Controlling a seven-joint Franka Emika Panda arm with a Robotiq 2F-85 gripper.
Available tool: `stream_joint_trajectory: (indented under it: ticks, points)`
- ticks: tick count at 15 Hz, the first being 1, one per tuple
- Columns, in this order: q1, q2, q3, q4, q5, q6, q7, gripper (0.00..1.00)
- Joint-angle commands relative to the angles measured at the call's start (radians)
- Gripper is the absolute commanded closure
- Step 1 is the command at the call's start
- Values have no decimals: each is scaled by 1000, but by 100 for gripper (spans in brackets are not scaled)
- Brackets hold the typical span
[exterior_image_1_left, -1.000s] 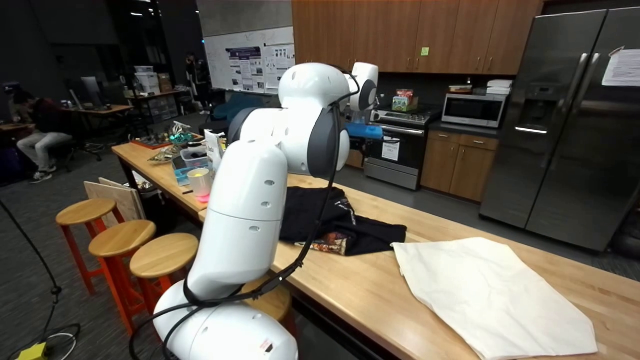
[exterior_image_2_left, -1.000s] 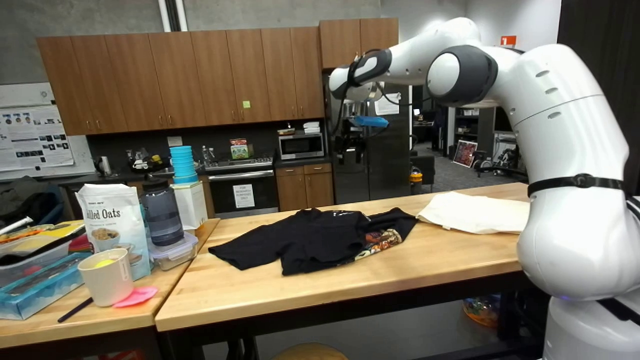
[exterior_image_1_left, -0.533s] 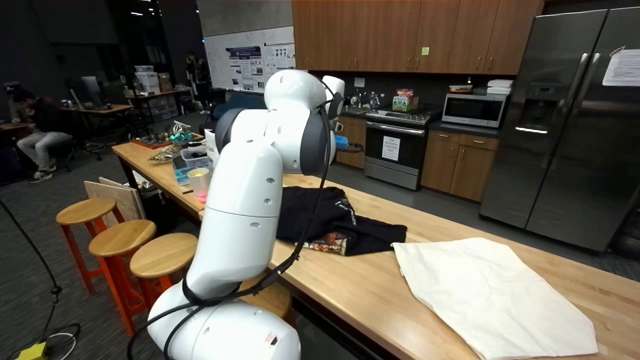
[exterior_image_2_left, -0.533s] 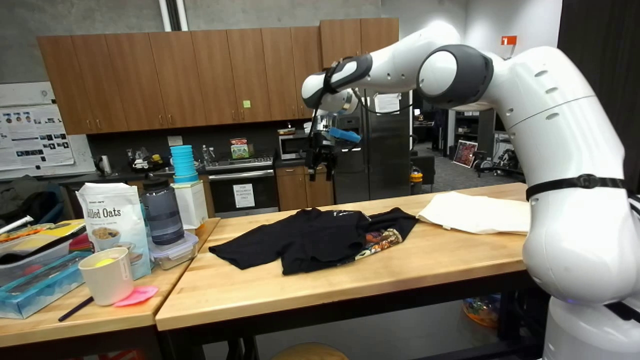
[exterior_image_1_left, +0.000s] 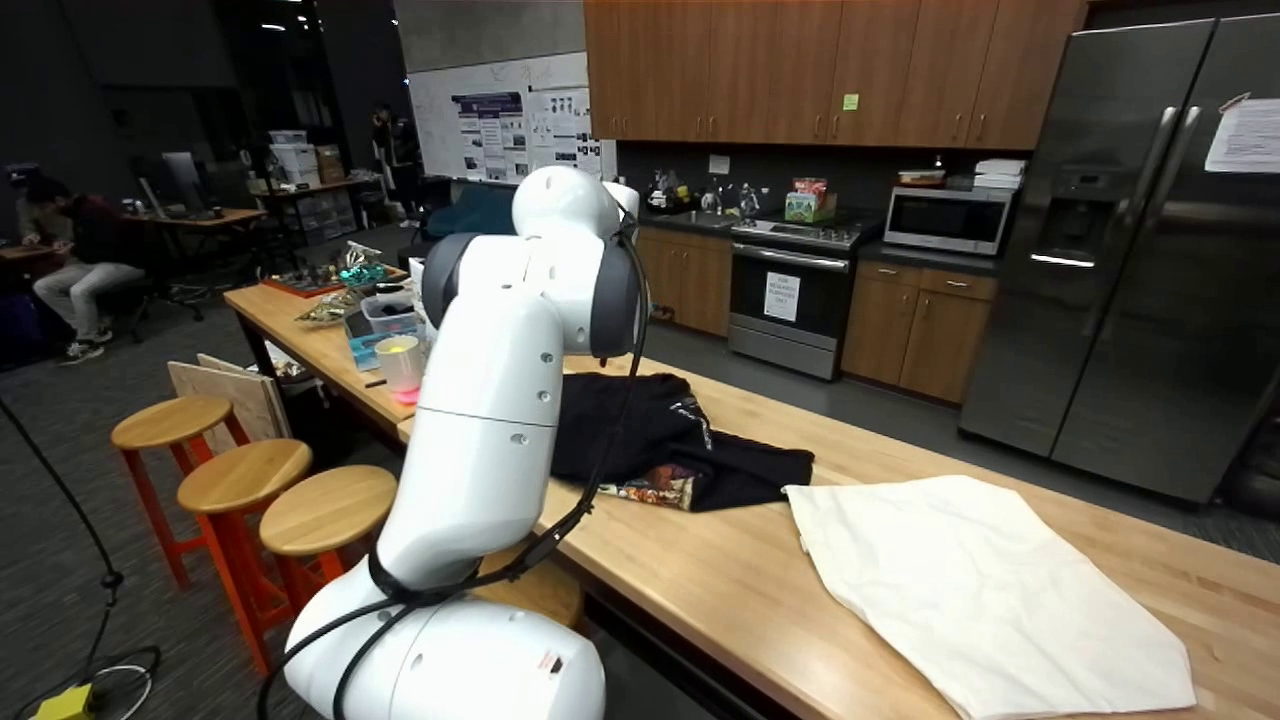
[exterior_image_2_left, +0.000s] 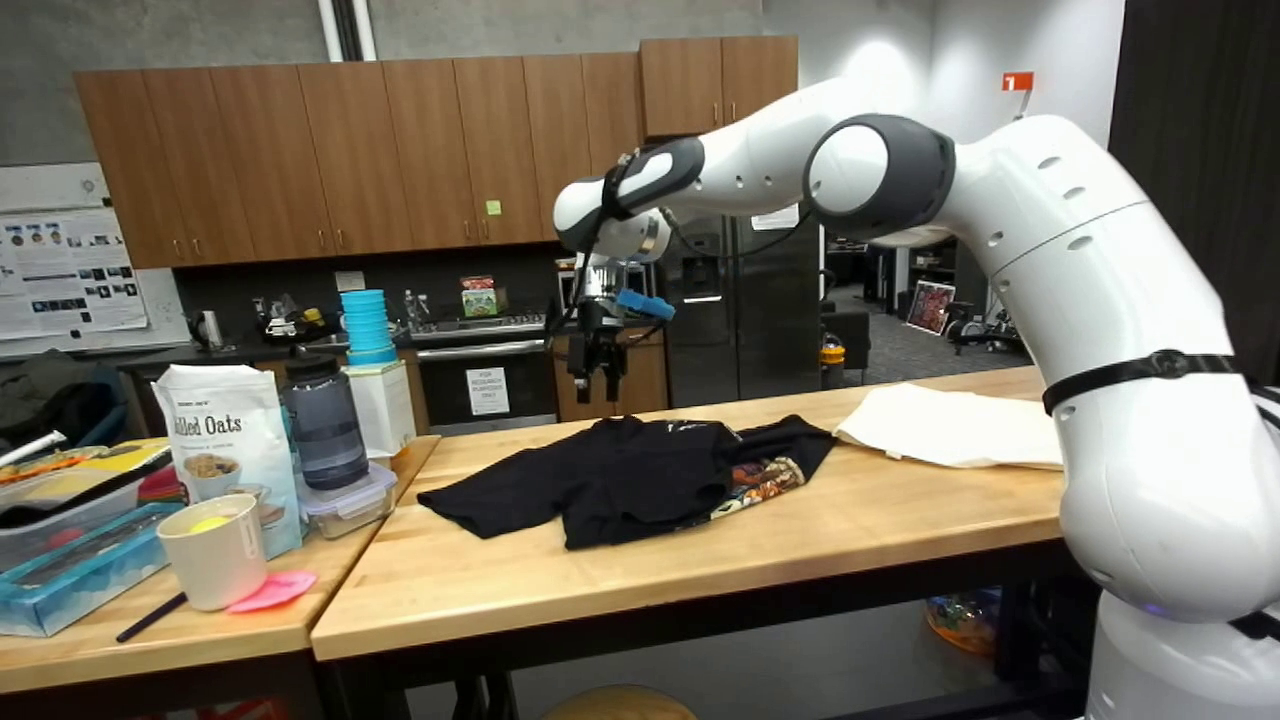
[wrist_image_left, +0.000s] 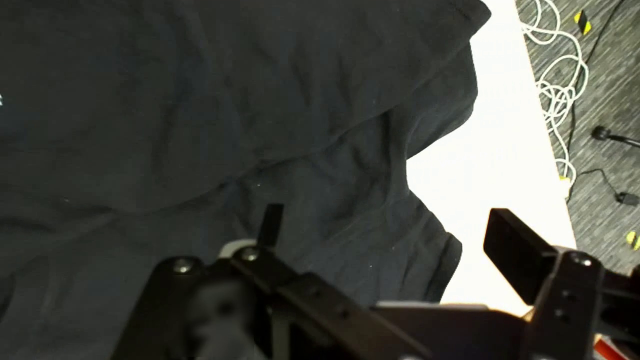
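A black garment with a colourful print (exterior_image_2_left: 765, 480) lies crumpled on the wooden table. It shows in both exterior views, and its dark folds (wrist_image_left: 200, 125) fill much of the wrist view. Above its far edge hangs my gripper (exterior_image_2_left: 596, 390), pointing down and apart from the cloth. The jaws stand wide, with nothing between them. In the wrist view the right fingertip (wrist_image_left: 517, 250) is over bright tabletop and the left fingertip (wrist_image_left: 271, 225) is over the garment. The arm hides most of the gripper in an exterior view (exterior_image_1_left: 560, 270).
A cream cloth (exterior_image_1_left: 980, 590) lies flat on the same table (exterior_image_2_left: 470, 590), beside the garment. On the adjoining table stand an oats bag (exterior_image_2_left: 225, 440), a dark bottle (exterior_image_2_left: 325, 425) and a mug (exterior_image_2_left: 212, 553). Several stools (exterior_image_1_left: 330, 510) line the table's side.
The arm has swung across and lowered. In an exterior view the gripper has travelled left and down, from in front of the fridge to above the garment. The garment and cream cloth have not moved.
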Motion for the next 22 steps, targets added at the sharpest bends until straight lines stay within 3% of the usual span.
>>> stream_joint_trajectory:
  ticks: [1, 8, 15, 22]
  points:
    - [57, 70, 3, 75, -80, -13, -41, 0]
    - [168, 167, -24, 173, -312, 10, -42, 0]
    - [221, 259, -45, 247, -380, 55, 39, 0]
    - [286, 395, -52, 427, -335, 100, 172, 0]
